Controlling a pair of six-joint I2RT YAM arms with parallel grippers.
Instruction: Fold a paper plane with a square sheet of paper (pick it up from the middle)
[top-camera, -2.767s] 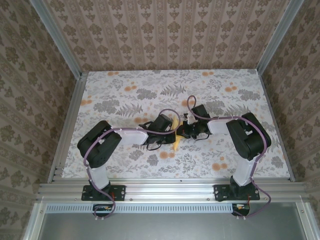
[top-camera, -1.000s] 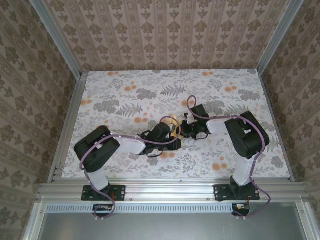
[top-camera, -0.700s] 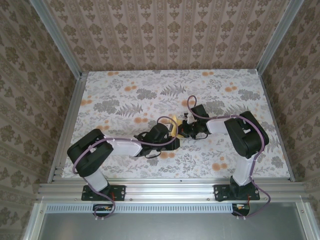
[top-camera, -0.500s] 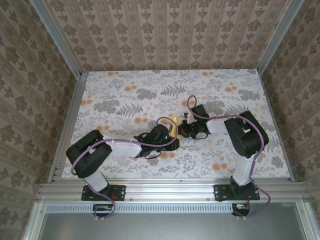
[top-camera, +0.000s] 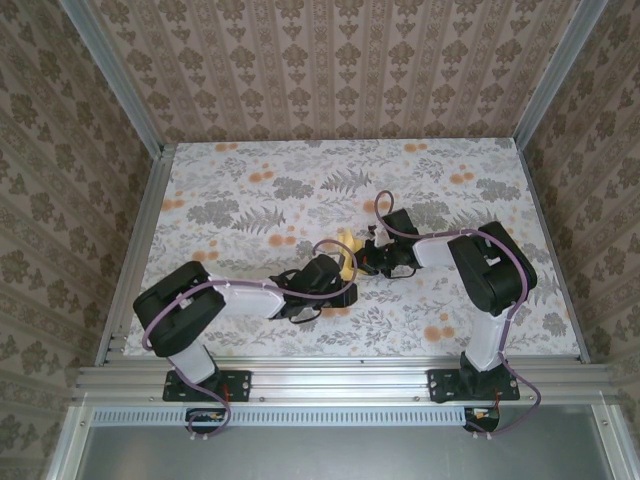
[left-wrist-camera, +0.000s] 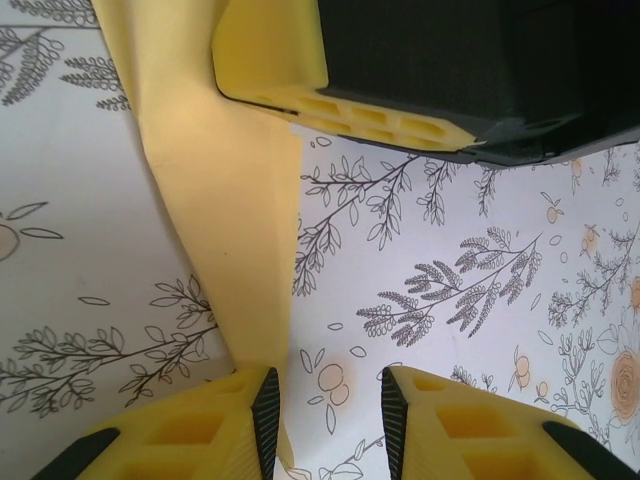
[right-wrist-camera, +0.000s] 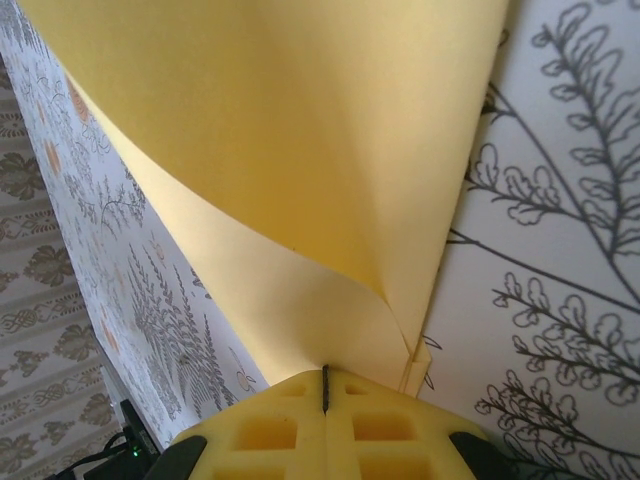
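1. The right gripper (right-wrist-camera: 325, 388) has its jaws pressed together, clamped on the folded yellow paper (right-wrist-camera: 300, 150). The sheet comes straight out of the seam between the moulded yellow pads.
2. The paper is thin, matte and plain. It curls up from the clamp in a smooth bend, with one sharp straight crease along its right side.
3. In the left wrist view the same paper narrows to a long strip running down to one finger (left-wrist-camera: 200, 435) of the left gripper (left-wrist-camera: 327, 388).
4. The left gripper's jaws stand apart, with printed tabletop showing in the gap. The paper passes beneath that finger and is not pinched.
5. Both grippers have blocky yellow fingers with open honeycomb cells, on black bodies.
6. From above, the paper sits about mid-tabletop, right between the two gripper tips, which nearly meet.
7. The tabletop (top-camera: 450, 200) is a smooth white cloth printed with grey ferns and small orange flowers.
8. There is open room on the far side and out to both flanks. Aluminium rails (top-camera: 330, 378) edge the tabletop, and patterned walls (top-camera: 330, 70) close three sides.
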